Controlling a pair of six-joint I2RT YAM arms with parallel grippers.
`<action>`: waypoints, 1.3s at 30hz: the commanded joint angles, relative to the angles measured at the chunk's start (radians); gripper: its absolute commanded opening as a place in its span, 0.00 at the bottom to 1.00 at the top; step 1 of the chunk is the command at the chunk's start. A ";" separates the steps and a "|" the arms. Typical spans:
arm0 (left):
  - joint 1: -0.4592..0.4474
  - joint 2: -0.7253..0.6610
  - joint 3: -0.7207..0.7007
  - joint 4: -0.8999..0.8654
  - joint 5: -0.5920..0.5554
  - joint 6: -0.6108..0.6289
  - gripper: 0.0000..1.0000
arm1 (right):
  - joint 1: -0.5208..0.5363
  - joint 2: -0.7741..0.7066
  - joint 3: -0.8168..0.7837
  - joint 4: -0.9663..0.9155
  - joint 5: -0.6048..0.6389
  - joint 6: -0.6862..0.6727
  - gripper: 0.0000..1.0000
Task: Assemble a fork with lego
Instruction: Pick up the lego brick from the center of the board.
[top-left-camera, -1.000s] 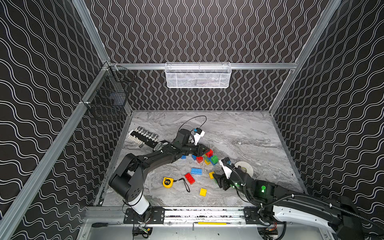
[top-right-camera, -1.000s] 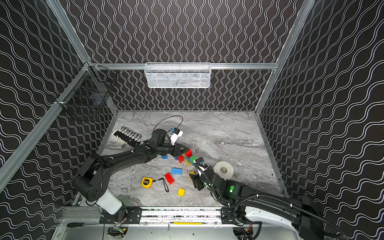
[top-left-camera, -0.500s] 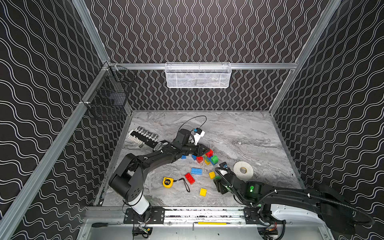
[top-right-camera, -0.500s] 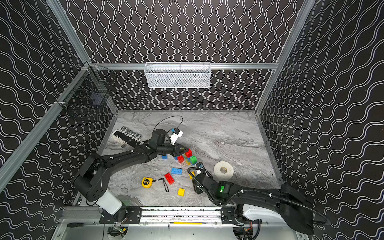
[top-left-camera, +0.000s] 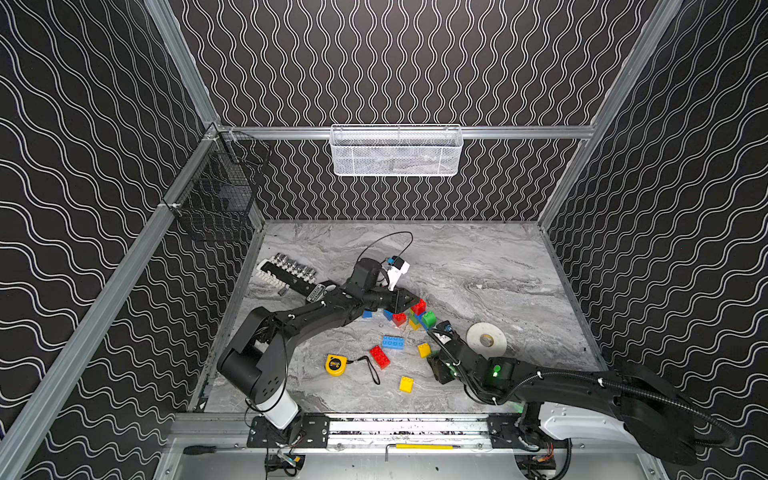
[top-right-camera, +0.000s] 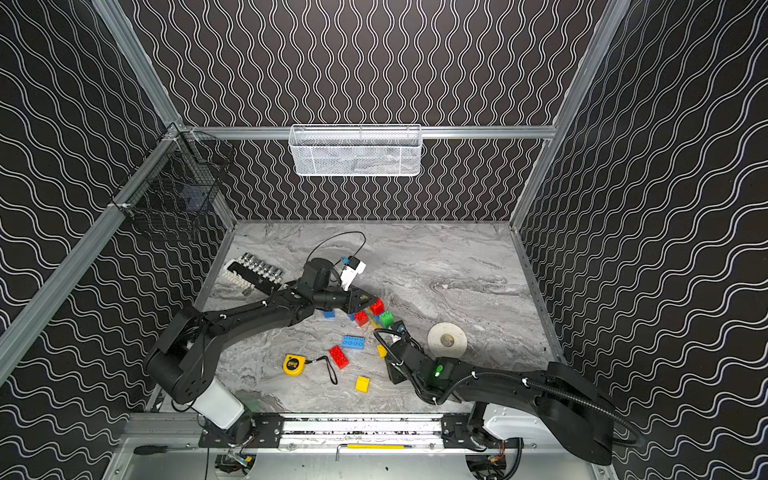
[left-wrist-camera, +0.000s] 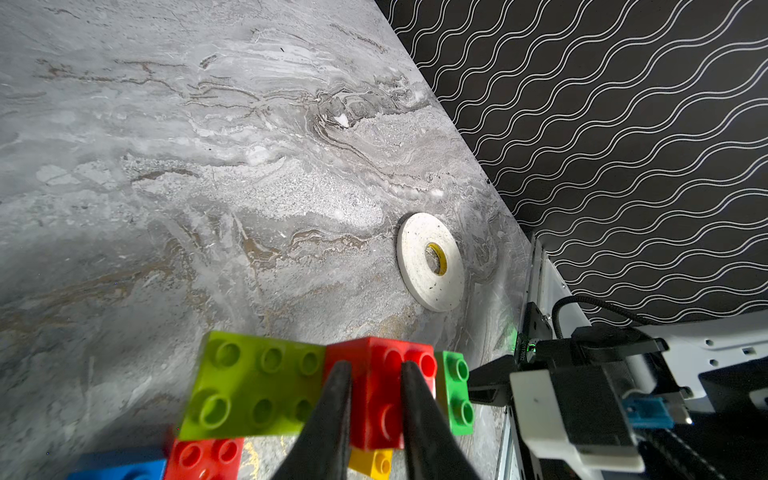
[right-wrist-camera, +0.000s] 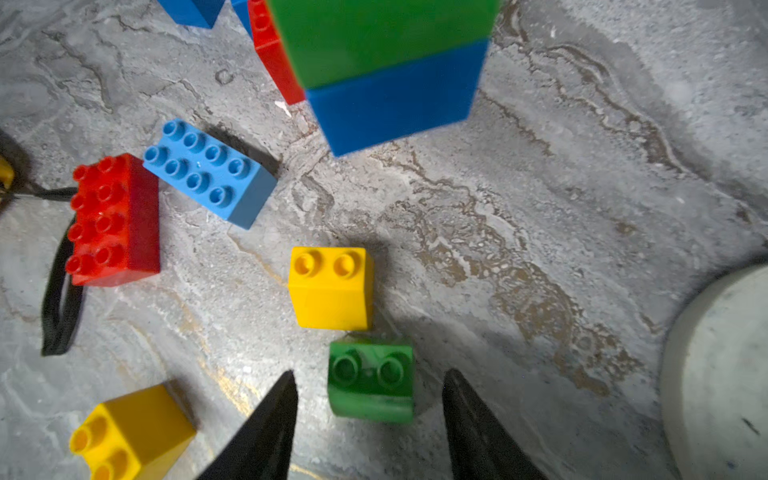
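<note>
Left gripper (left-wrist-camera: 376, 368): clamped on a red brick (left-wrist-camera: 376, 399) of the part-built cluster (top-left-camera: 428, 319), centre of frame in both top views, seemingly so that it is steadied for the next piece.
Right gripper (right-wrist-camera: 370, 373): spread astride one small green brick (right-wrist-camera: 371, 388), no contact made; a pick-up is judged to be in hand.
Marble tabletop (top-left-camera: 478, 266): strewn, lower centre in the top views, with one yellow square (right-wrist-camera: 330, 286) just beside the green, a second yellow square (right-wrist-camera: 129, 432), one blue oblong (right-wrist-camera: 210, 172), one red oblong (right-wrist-camera: 112, 220).
Bystanders: one yellow tape measure (top-left-camera: 335, 365), one white tape roll (top-left-camera: 486, 340), neither engaged.
</note>
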 joint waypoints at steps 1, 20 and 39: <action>0.002 0.012 -0.006 -0.135 -0.065 0.013 0.24 | -0.001 0.018 0.012 0.016 0.003 0.006 0.57; 0.002 0.004 -0.008 -0.141 -0.068 0.015 0.24 | -0.011 0.111 0.046 0.036 0.012 -0.001 0.40; 0.003 -0.014 -0.003 -0.133 -0.063 0.004 0.25 | -0.023 -0.204 -0.098 0.154 0.068 -0.050 0.19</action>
